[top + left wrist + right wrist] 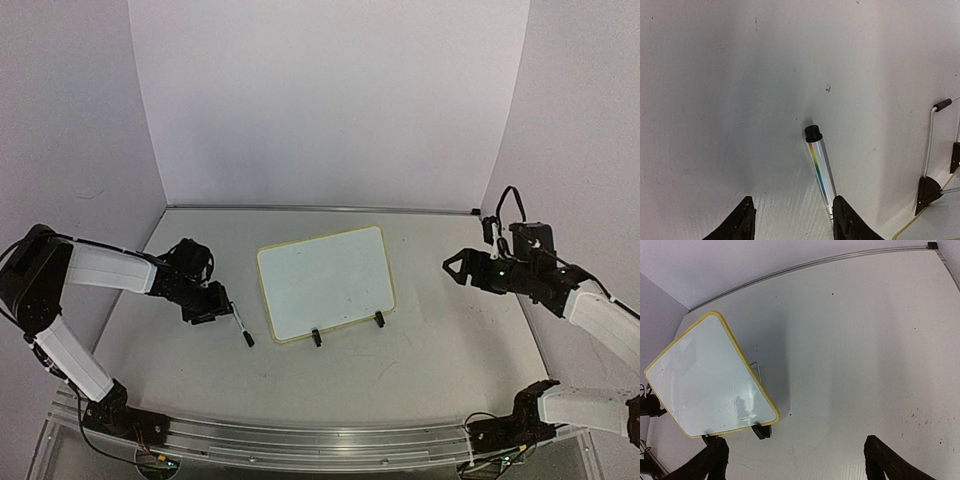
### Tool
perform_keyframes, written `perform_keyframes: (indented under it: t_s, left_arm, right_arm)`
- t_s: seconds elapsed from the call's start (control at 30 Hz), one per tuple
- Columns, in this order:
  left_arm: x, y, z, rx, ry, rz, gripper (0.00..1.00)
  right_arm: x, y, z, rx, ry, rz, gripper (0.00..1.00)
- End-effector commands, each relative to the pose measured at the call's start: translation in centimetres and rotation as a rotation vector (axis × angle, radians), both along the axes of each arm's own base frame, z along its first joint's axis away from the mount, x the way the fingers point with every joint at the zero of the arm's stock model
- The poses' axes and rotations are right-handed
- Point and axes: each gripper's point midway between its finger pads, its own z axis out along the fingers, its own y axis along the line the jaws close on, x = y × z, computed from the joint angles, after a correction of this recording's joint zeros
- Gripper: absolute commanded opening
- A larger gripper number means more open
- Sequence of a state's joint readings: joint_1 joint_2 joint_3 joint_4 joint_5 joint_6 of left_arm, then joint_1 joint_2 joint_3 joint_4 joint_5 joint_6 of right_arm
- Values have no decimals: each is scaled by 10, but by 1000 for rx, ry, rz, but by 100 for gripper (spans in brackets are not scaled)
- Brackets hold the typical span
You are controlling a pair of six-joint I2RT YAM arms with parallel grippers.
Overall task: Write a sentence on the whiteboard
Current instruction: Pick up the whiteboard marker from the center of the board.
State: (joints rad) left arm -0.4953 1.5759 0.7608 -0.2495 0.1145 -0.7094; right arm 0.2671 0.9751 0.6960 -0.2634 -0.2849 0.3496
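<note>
Whiteboard (pixel 325 280) sits mid-counter (pixel 420 360), apparently propped at a lean. It is a rounded rectangle with a thin pale-yellow rim. Its face is glossy white with smeared glare patches in the right wrist view. Two small black clip feet (pixel 316 338) grip its near edge. A thin wire loop (pixel 756 365) shows just behind the board, mostly hidden by it.

Left hand (pixel 222 310) is left of the board and low over the counter, fingers spread apart. A marker (pixel 241 331) pokes out from it toward the board's near-left corner. In the left wrist view the marker (pixel 819 165) is a clear barrel with a rainbow stripe and a black cap. It lies along the inner edge of one finger (pixel 845 220), which covers its rear end. Cannot tell whether that finger presses it or the marker simply rests on the counter. The other finger is well clear of it.

Right hand (pixel 452 268) is right of the board and apart from it. Its fingers are spread wide with nothing between them. Only the two dark, ribbed fingertips (pixel 715 460) show in its own view, cut off by the bottom edge.

Counter is matte off-white with faint specks and scuffs.
</note>
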Motion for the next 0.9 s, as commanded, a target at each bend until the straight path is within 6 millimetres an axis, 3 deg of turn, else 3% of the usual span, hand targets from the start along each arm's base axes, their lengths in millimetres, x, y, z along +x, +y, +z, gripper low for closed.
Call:
perform_keyframes:
  t_s: [0.0, 0.27, 0.67, 0.87]
  left_arm:
    - [21, -21, 14, -28, -35, -24, 51]
    - [27, -34, 8, 14, -7, -87, 44]
    - [28, -43, -6, 92, 20, -144, 42]
    - [25, -60, -10, 57, 15, -228, 42]
  right_arm:
    - [11, 9, 16, -13, -46, 2, 88]
    - [14, 25, 10, -26, -32, 38, 85]
    - [13, 27, 18, -28, -55, 41, 82]
    - [12, 27, 16, -29, -51, 43, 77]
